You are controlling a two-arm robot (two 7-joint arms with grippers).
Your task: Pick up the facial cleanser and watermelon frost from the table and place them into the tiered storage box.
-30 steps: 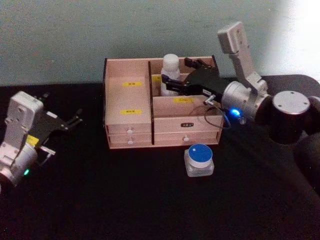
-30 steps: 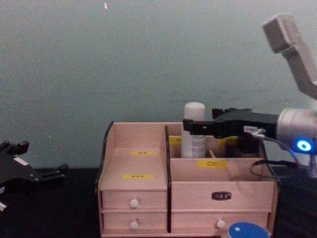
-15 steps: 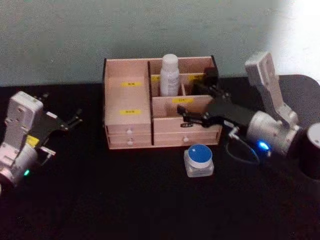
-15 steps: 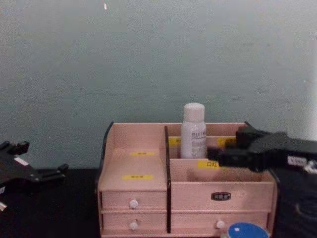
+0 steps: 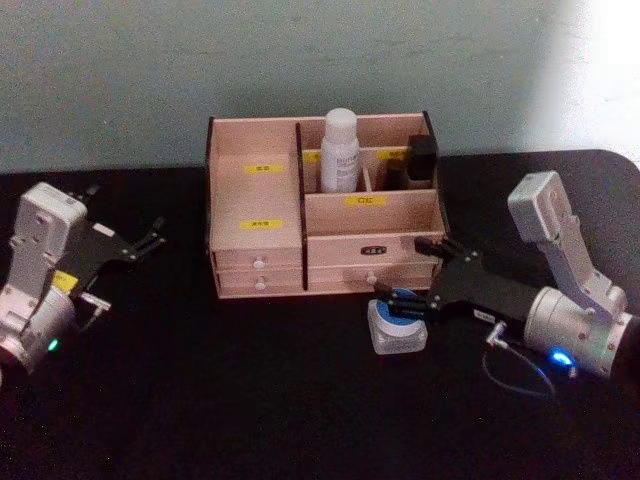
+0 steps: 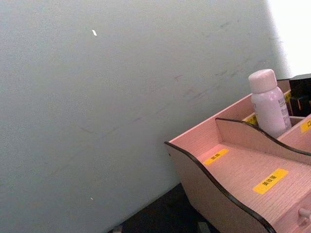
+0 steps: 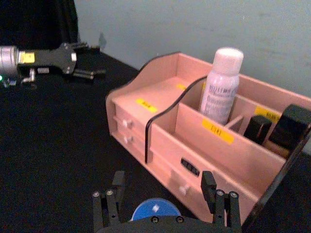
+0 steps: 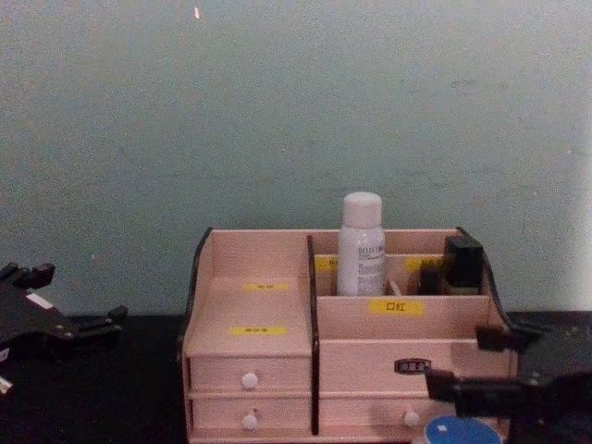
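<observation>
Right end effector (image 5: 395, 303), fingers spread, is moving above the watermelon frost jar (image 5: 398, 338) just in front of the tiered storage box (image 5: 330, 250), likely for grasping; facial cleanser (image 5: 340, 150) is stowed upright inside it; left end effector (image 5: 150, 236) is parked left of it, also spread.

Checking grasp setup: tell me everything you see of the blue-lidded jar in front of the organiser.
Small, round, squat blue-lidded jar: flat blue lid with a pale centre mark, clear glassy-looking body. Upright, lid on, on the black table just before the right drawers of the tiered storage box, apart from it. The right end effector is above it, fingers open; contact cannot be told.
</observation>
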